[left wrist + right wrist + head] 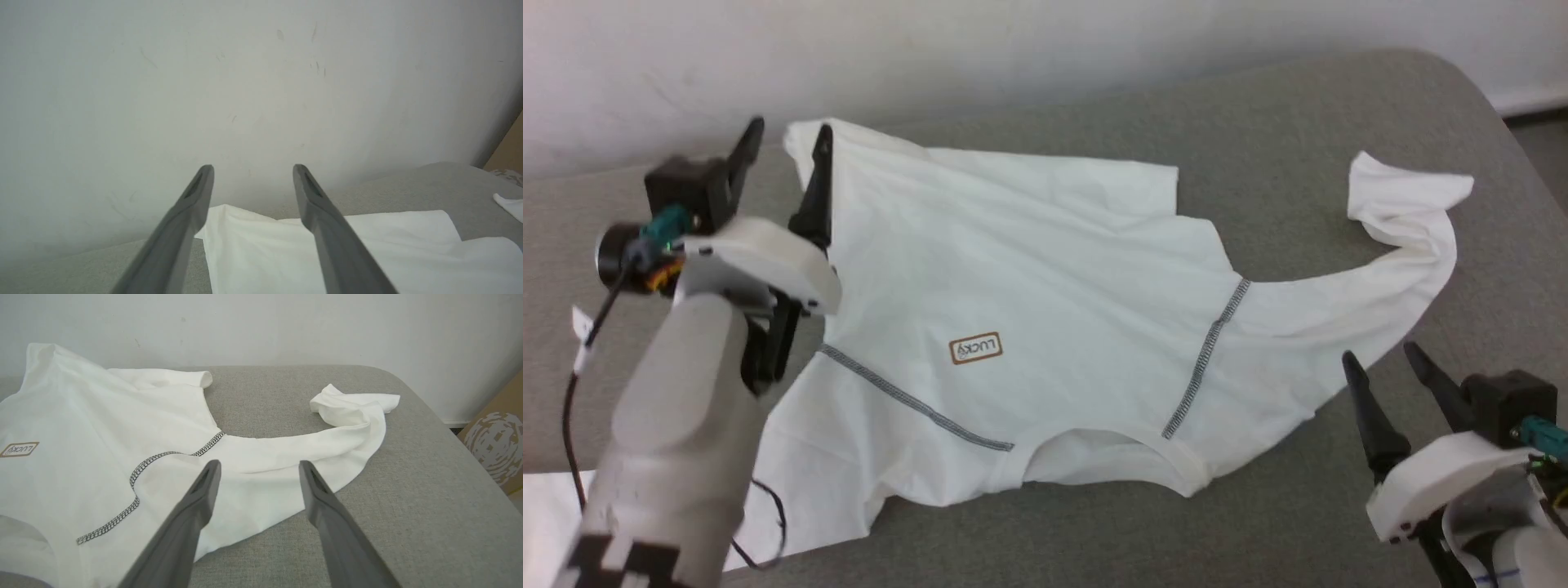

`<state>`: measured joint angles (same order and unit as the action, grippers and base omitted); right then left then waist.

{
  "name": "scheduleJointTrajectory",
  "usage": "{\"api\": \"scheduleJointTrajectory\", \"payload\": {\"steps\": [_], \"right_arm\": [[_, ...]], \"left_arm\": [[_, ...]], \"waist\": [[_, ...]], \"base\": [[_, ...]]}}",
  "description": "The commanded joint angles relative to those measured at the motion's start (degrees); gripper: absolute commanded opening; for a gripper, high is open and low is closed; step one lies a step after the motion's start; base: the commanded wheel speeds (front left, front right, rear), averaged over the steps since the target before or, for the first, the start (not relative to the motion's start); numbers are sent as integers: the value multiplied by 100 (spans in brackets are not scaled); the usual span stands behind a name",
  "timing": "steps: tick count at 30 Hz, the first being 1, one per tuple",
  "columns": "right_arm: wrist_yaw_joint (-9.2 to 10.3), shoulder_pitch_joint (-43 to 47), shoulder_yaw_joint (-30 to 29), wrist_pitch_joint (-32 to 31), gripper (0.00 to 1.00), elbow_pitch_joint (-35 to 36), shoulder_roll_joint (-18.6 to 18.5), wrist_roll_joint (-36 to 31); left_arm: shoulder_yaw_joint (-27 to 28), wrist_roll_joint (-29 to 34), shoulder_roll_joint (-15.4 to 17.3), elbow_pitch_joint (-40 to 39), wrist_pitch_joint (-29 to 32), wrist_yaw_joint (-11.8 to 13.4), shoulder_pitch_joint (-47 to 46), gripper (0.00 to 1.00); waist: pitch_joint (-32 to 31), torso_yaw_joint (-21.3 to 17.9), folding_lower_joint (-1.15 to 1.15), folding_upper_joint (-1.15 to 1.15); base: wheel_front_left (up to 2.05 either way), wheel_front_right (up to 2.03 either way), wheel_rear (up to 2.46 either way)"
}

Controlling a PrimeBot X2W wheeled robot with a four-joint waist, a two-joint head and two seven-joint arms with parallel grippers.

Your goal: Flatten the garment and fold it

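The garment (1045, 310) lies spread across the grey padded bench (1298, 106), filling the middle of the head view, with its collar (1094, 457) toward the bottom of the frame and its hem toward the wall (1013, 41) at the top. The body is mostly laid out, with the small brown patch (976, 349) face up and only shallow creases around it.

The sleeve (1409, 212) at the upper right is not flat: it trails out in a long twisted strip and curls over at its end. At the lower left the fabric runs under the pale forearm, and its lie there is hidden.

The left gripper (791, 128) hovers at the upper left, over the far corner of the hem, fingers spread with nothing between them; the left wrist view shows that corner (229, 216) lying just below the tips. The right gripper (1379, 353) waits at the lower right, likewise spread and empty, just beside the cloth's edge.

Flattening looks partly done. The twisted sleeve needs smoothing, and no fold has been made yet.
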<state>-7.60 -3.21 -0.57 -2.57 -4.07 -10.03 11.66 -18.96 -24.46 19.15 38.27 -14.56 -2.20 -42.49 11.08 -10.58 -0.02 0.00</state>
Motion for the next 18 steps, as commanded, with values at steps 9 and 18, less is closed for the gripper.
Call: {"api": "scheduleJointTrajectory", "payload": {"steps": [9, 18], "right_arm": [[11, 641, 129, -816, 100, 233, -197, 348], [11, 996, -341, -2100, 100, 113, 242, 858]], "left_arm": [[492, 25, -204, -2345, -42, 753, 2575, 100], [412, 155, -602, -3196, -43, 1142, 3962, 100]], "waist": [[-781, 966, 2, 0], [-725, 1437, 2, 0]], "base": [[0, 0, 0], [0, 0, 0]]}}
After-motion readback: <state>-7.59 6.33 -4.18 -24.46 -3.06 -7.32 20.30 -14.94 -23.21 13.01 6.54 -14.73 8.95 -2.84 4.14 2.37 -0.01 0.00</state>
